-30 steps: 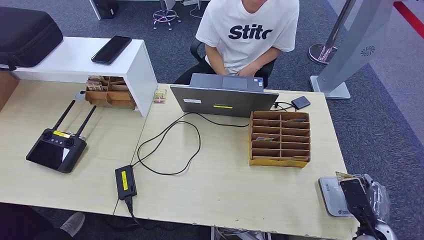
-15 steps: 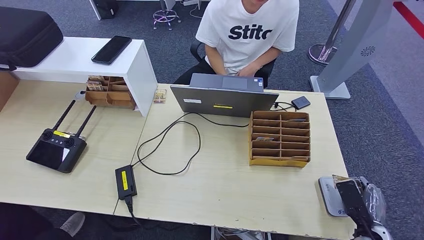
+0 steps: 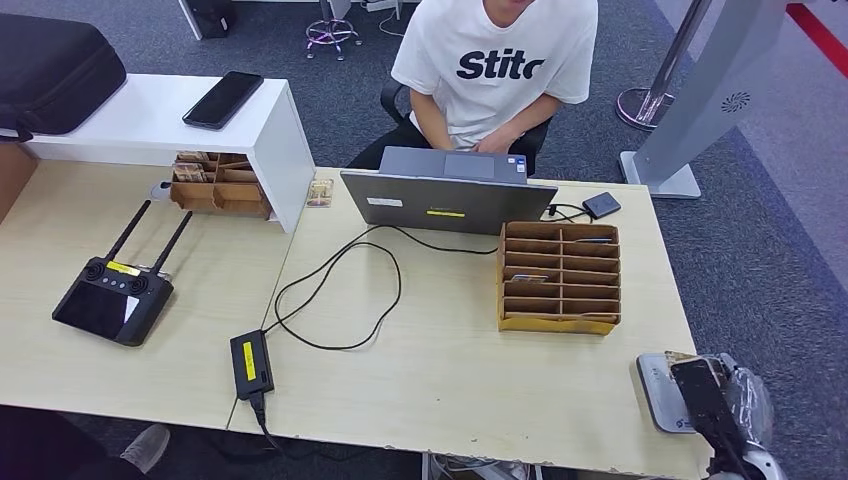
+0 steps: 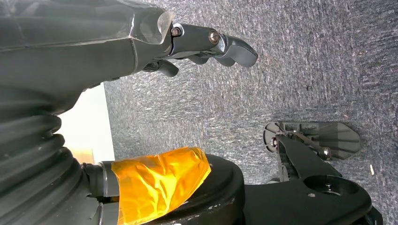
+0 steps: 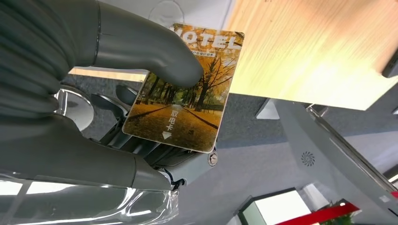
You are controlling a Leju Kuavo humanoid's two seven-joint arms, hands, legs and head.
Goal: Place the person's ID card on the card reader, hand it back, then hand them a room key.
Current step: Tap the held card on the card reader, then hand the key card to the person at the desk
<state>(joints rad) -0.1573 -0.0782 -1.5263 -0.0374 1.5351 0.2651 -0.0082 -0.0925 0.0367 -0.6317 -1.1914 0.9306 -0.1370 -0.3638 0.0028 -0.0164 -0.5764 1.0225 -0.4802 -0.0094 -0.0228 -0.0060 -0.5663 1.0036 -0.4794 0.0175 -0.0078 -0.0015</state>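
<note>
Showing autumn trees, the card [image 5: 185, 96] reads "HOTEL".

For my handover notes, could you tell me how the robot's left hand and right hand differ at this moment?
The right hand pinches a hotel card under its thumb, beside the card reader at the desk's corner. The left hand holds nothing, its fingers loosely curled, and hangs over grey carpet. Both have grey ribbed covers.

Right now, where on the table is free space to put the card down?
The bare wood between the looped black cable and the cardboard organizer is widest, running to the near edge. The strip between organizer and card reader is narrower. Around the laptop it is crowded. The right hand holds the card.
</note>
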